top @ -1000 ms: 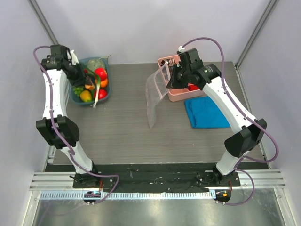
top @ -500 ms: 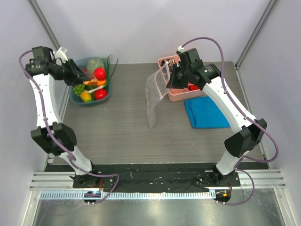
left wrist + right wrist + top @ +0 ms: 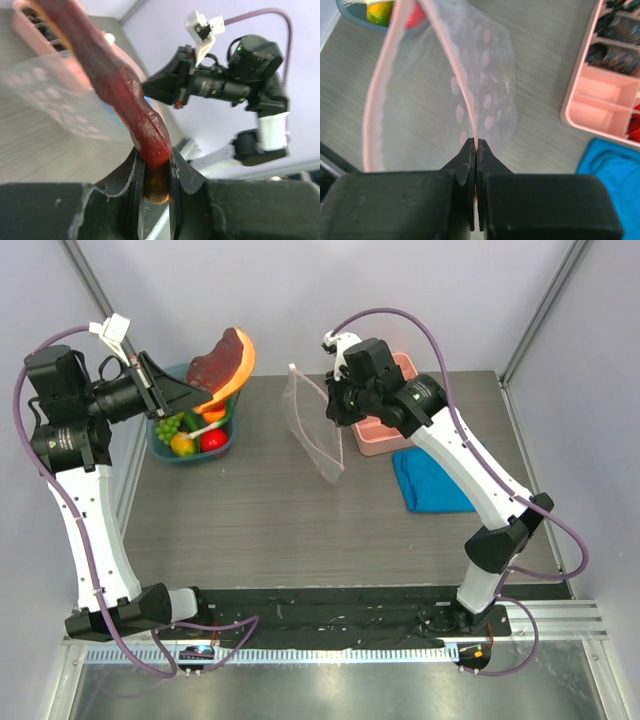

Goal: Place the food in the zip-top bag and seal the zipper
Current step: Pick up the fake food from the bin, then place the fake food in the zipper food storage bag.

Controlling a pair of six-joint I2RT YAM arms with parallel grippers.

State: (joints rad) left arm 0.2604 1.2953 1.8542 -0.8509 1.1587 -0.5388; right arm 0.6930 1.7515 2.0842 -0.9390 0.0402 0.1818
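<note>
Grey wood-grain tabletop point(image 3: 250, 520) lies under the zip-top bag point(image 3: 315, 430), which hangs near the middle back with its mouth agape. One lip of its pink zipper point(image 3: 372, 110) is pinched between the pressed-together fingers of the right gripper point(image 3: 476, 150), and the other lip bows away. Well apart to the left, the left gripper point(image 3: 200, 395) clamps one end of the brown-orange steak high over the teal basket point(image 3: 158, 448). The basket holds green grapes point(image 3: 170, 426), a red tomato point(image 3: 212, 440) and an orange fruit point(image 3: 183, 445). Right of the bag sit the pink divided tray point(image 3: 375, 435) and the blue cloth point(image 3: 432, 483).
</note>
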